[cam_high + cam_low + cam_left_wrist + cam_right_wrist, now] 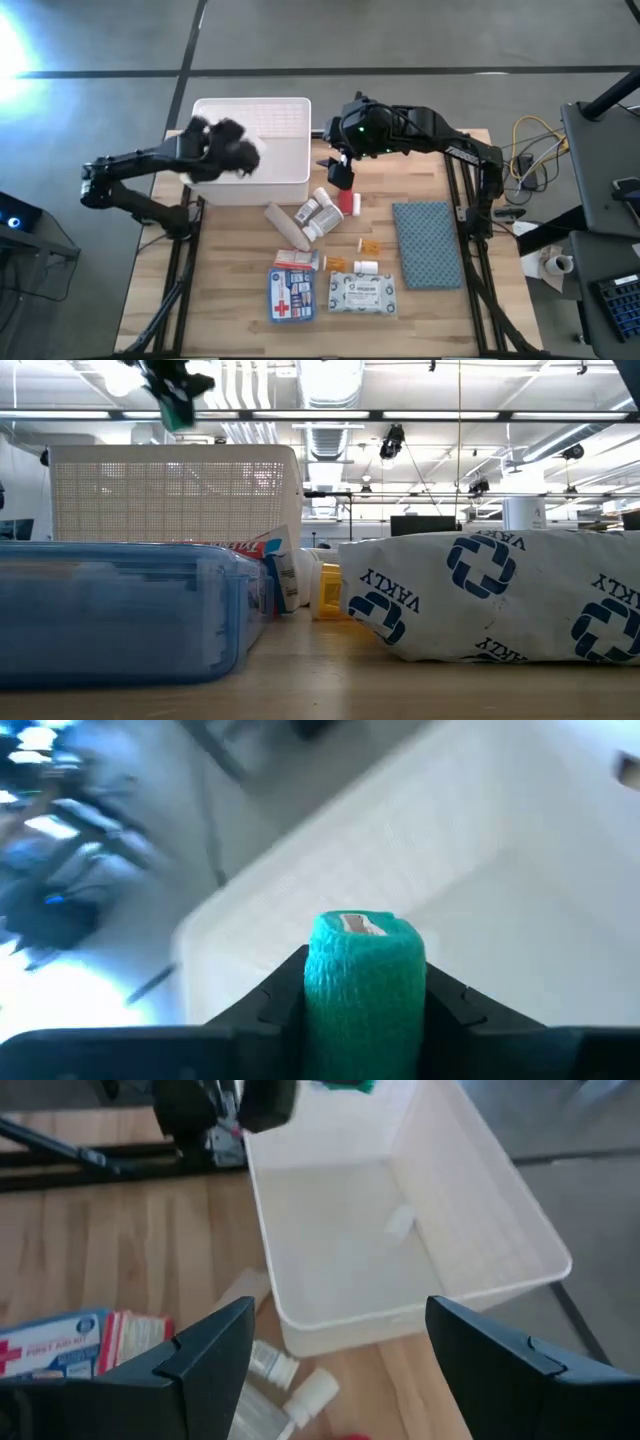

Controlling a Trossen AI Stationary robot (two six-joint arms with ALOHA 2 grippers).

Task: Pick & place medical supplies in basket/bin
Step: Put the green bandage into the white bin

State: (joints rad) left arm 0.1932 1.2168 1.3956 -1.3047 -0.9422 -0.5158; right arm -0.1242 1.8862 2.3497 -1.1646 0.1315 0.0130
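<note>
My left gripper (365, 1020) hovers over the white bin (262, 150), shut on a green roll (365, 982). The low view shows that roll (178, 412) high above the bin's slotted wall (170, 490). My right gripper (341, 172) is open and holds nothing, just right of the bin above the table. In its wrist view its two fingers stand wide apart around the bin (400, 1230), which holds one small white item (400, 1221). Lying on the table are the tan roll (285, 226), white bottles (318, 212), red tube (350, 203), first-aid pouch (292, 296), wipes pack (362, 293) and orange bits (369, 245). My left gripper pinches the green roll between its two fingers, one on each side of the roll's wrapped wall (320, 990). The roll's end with the white core (362, 924) points away from the wrist. It is lifted clear, above the bin's open top.
A blue-grey cloth pad (428, 243) lies on the table's right side. In the low view the first-aid pouch (120, 610) and wipes pack (500, 595) fill the foreground. Bare wood shows at the table's left near part (200, 290). Cables and equipment sit beyond the right edge.
</note>
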